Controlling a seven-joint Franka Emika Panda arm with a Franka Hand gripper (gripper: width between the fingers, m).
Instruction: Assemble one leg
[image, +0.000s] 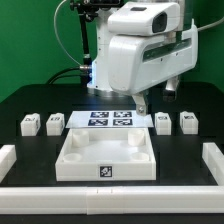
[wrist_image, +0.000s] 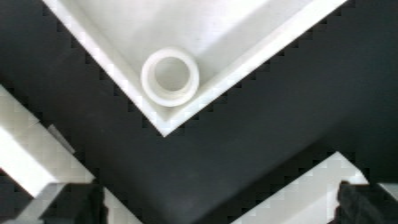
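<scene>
Pincer (wrist_image: 210, 208) hangs open, empty, seemingly over bare table just outside tray (wrist_image: 249, 30) corner; lowering w/o a leg (image: 163, 122) could strike tray rim.

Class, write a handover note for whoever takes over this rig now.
The gripper is open and empty, above bare table just outside a corner of the large white square tray-like piece; its round corner socket is empty.
The four small white stubby plastic legs sit loose on the black table: two at the exterior view's left, two at its right, flanking the marker board.
Done: nothing fitted.
Left: grasp one leg, seat it in a socket.
</scene>
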